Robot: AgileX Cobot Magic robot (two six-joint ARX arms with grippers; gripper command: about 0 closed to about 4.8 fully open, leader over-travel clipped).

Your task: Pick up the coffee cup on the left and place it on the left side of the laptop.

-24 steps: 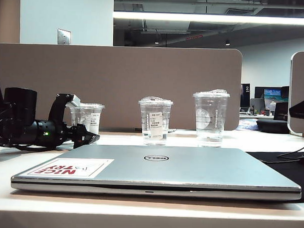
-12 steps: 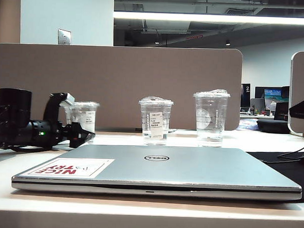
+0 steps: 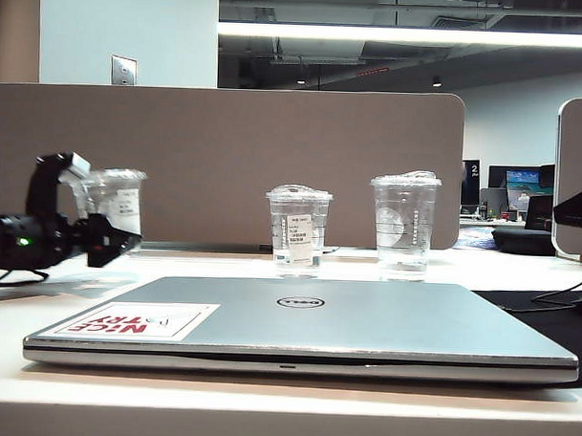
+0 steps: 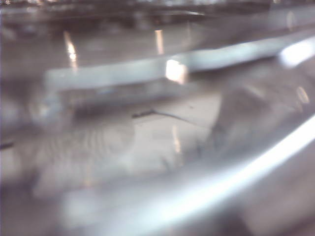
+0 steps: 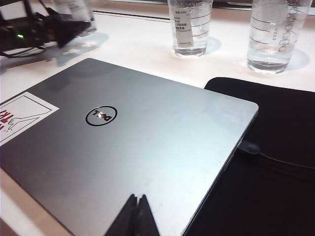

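The coffee cup [image 3: 115,198], squat, clear and flat-lidded, hangs slightly tilted just above the white table, left of the laptop's [image 3: 302,319] far corner. My left gripper [image 3: 92,211] reaches in from the left edge and is shut on it, one finger on each side. In the left wrist view only blurred clear plastic [image 4: 147,147] fills the frame. The silver laptop [image 5: 123,137] lies closed with its "NICE TRY" sticker [image 3: 139,320]. My right gripper [image 5: 137,197] hovers shut over the laptop's near edge, holding nothing.
Two other clear cups stand behind the laptop: a dome-lidded one [image 3: 296,232] in the middle and a taller one [image 3: 403,225] to the right. A black mat [image 5: 266,162] with a cable lies right of the laptop. A beige partition [image 3: 226,158] closes the back.
My left gripper has carried the coffee cup leftward and slightly upward, away from the other two cups. The right arm has not moved.
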